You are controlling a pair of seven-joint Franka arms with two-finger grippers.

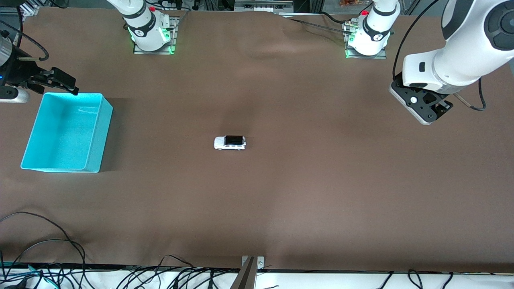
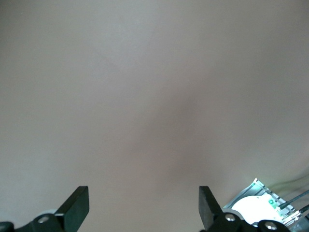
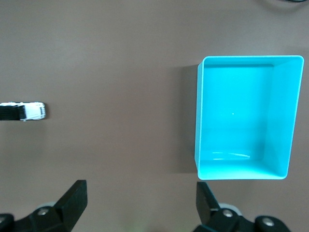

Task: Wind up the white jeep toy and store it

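Note:
The white jeep toy point(image 1: 229, 143), a tiny white car with a black roof, stands on its wheels in the middle of the brown table; it also shows at the edge of the right wrist view point(image 3: 24, 111). My right gripper point(image 1: 64, 83) hangs open and empty over the table just past the turquoise bin's point(image 1: 105, 120) rim on the robots' side, well away from the jeep. In its wrist view the right gripper point(image 3: 141, 200) has only bare table between its fingers. My left gripper point(image 1: 425, 107) hovers open and empty over bare table at the left arm's end point(image 2: 143, 203).
The turquoise bin point(image 3: 199, 116) is empty and sits at the right arm's end of the table. Both arm bases point(image 1: 150, 34) point(image 1: 367, 38) stand along the table's robot edge. Loose black cables point(image 1: 44, 257) lie at the edge nearest the front camera.

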